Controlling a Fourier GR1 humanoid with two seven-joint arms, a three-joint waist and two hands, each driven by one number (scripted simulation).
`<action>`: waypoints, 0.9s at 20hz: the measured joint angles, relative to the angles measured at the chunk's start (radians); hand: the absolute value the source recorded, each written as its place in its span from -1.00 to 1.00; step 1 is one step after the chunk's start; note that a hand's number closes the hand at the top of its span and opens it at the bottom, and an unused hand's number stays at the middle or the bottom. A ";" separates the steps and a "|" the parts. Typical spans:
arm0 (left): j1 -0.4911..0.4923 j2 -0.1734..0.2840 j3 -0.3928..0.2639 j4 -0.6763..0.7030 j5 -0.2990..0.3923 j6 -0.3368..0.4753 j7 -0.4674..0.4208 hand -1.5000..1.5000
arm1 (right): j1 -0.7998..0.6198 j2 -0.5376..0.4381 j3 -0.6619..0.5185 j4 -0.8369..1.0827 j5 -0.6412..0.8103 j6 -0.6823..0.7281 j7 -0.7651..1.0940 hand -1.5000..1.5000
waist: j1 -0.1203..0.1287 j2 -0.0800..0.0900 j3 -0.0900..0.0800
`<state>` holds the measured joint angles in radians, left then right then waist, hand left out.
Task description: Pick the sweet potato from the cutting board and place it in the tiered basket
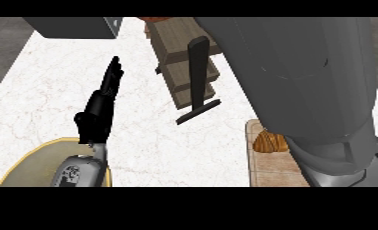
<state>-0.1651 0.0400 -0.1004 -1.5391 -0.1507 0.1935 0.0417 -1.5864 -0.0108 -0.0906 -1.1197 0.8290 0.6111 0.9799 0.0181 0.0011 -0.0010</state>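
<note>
The sweet potato [269,142], orange-brown, lies on the tan cutting board [273,170] at the lower right, partly hidden by my right forearm [310,74]. That grey forearm runs from the lower right to the top edge, and its hand is out of sight. The tiered basket [179,49], wooden tiers on a black post and foot, stands at the top middle. My left hand [97,111] rests open at the left, fingers straight and pointing away, holding nothing.
A yellow-rimmed plate [29,163] sits at the lower left under my left wrist. A grey box [74,27] stands at the top left corner. A reddish-brown sliver [156,19] shows at the top edge above the basket. The counter [52,89] is white marble.
</note>
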 measured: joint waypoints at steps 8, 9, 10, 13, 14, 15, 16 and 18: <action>0.010 0.000 -0.003 -0.004 0.000 -0.007 0.002 0.00 | 0.014 0.001 -0.107 -0.004 -0.062 -0.206 -0.005 -1.00 | -0.001 0.000 0.000; 0.011 0.003 -0.001 -0.008 -0.002 -0.006 0.005 0.00 | 0.012 0.002 -0.123 -0.014 -0.058 -0.237 0.001 -1.00 | -0.002 -0.001 0.001; 0.012 0.008 0.003 -0.011 0.001 -0.010 0.007 0.00 | 0.014 0.001 -0.136 -0.027 -0.049 -0.268 0.007 -1.00 | -0.004 -0.002 0.001; 0.017 0.006 0.005 -0.014 -0.002 -0.004 0.013 0.00 | 0.021 -0.033 -0.181 -0.064 -0.033 -0.312 0.026 -1.00 | -0.014 -0.005 0.001; 0.024 0.009 0.011 -0.016 0.001 -0.004 0.010 0.00 | 0.024 -0.053 -0.202 -0.073 -0.034 -0.317 0.032 -1.00 | -0.016 -0.006 0.001; 0.033 0.008 0.009 -0.018 -0.001 -0.002 0.004 0.00 | 0.039 -0.061 -0.216 -0.091 -0.029 -0.328 0.040 -1.00 | -0.019 -0.007 0.001; 0.039 0.003 0.005 -0.022 -0.006 0.004 0.001 0.00 | 0.047 -0.079 -0.241 -0.107 -0.034 -0.334 0.044 -1.00 | -0.022 -0.007 0.001; 0.050 0.001 0.006 -0.018 -0.007 0.007 -0.012 0.00 | 0.084 -0.107 -0.287 -0.152 -0.050 -0.340 0.050 -1.00 | -0.030 -0.009 0.002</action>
<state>-0.1147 0.0411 -0.0947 -1.5573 -0.1577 0.2010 0.0295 -1.5026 -0.1178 -0.3776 -1.2721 0.7788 0.2707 1.0301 -0.0121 -0.0081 0.0007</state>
